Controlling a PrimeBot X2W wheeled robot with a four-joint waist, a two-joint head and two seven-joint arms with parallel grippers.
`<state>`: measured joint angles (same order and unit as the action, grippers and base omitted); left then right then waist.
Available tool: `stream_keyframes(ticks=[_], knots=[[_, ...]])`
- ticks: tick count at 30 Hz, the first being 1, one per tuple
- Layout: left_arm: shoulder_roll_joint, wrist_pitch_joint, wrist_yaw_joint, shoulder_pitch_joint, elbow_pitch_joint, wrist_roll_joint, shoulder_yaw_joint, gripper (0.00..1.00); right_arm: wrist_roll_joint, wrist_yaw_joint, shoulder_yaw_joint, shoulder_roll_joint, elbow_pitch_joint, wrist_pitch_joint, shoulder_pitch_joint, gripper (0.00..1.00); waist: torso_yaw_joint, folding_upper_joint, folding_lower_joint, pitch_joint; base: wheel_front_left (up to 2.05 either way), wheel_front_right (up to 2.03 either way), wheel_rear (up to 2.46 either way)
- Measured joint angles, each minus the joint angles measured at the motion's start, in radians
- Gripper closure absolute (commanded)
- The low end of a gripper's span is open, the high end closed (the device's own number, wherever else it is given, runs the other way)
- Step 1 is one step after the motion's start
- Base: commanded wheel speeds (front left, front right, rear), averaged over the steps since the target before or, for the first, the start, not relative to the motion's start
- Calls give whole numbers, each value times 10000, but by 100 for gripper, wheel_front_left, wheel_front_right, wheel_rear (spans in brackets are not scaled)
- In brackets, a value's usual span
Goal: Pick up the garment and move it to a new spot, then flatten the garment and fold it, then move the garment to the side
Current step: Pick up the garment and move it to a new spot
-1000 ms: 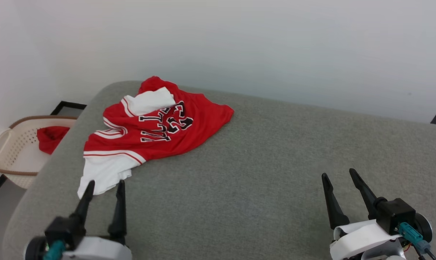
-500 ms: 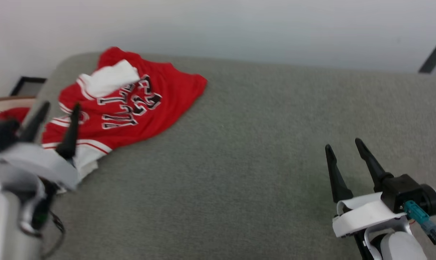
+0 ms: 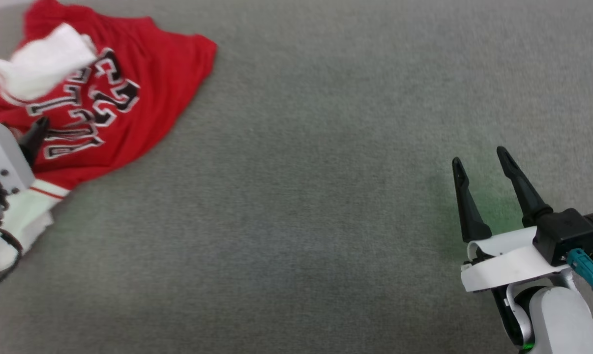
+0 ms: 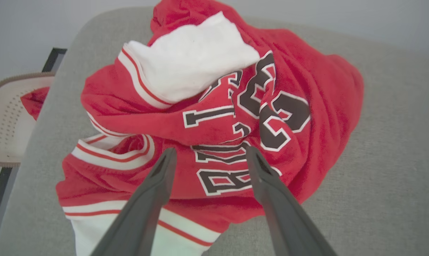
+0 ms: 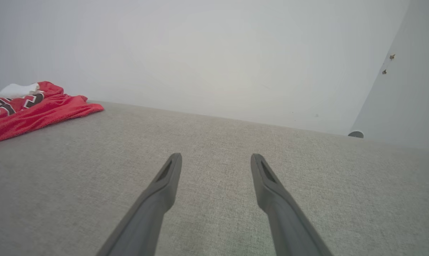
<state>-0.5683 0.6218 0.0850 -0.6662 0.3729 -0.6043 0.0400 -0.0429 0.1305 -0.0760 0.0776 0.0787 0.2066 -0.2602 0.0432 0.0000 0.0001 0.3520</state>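
Note:
The garment (image 3: pixel 129 83), a red jersey with white sleeves and black white-outlined lettering, lies crumpled at the upper left of the grey cushioned surface (image 3: pixel 301 196). In the left wrist view the garment (image 4: pixel 307 96) spreads under my left gripper (image 4: pixel 209 153), which is open and hovers over the lettering, holding nothing. One dark fingertip (image 3: pixel 37 129) of it shows at the head view's left edge. My right gripper (image 3: pixel 479 157) stands open over bare surface at the lower right, far from the garment (image 5: pixel 40 110), as the right gripper (image 5: pixel 216 160) shows from its wrist.
A pale perforated basket (image 4: pixel 4 121) with a small plain red cloth (image 4: pixel 33 101) in it stands beyond the surface's left edge. A light wall (image 5: pixel 214 53) rises behind the far edge.
The head camera has tilted down and turned, so the whole picture shifted. My left gripper has gone forward from the white sleeve to above the lettering. The right gripper stays open.

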Motion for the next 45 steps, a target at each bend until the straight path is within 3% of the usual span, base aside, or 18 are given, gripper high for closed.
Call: stream_keyframes(ticks=[8,19,20,21,22,33,45], knots=[[-328,1551,-514,-1046,1534,-17,-244,0,0,0,-52,88,-339,-46,-195,0,-543,0,0,1036,0,0,0],[-608,1655,-483,-2193,3250,58,-422,0,-8,0,-15,107,-863,-238,-288,0,-1085,0,-1,1826,0,0,0],[-596,1557,-451,-2270,3381,59,-453,9,-8,0,-6,104,-872,-253,-295,0,-1098,0,-1,1838,0,0,0],[-575,1463,-389,-2329,3526,59,-474,70,-8,0,6,96,-876,-282,-303,0,-1096,0,-1,1829,0,0,0],[-545,1342,-257,-2362,3645,56,-508,100,-8,0,15,84,-878,-282,-304,0,-1090,0,-1,1807,0,0,0],[-247,259,127,-2508,4627,84,-899,100,-75,0,-44,0,-562,-226,-97,0,-749,0,0,876,0,0,0],[-543,-1910,337,-3065,3258,874,-1603,100,-199,2,-35,-173,-86,-176,484,0,-220,0,0,-761,0,0,0]])
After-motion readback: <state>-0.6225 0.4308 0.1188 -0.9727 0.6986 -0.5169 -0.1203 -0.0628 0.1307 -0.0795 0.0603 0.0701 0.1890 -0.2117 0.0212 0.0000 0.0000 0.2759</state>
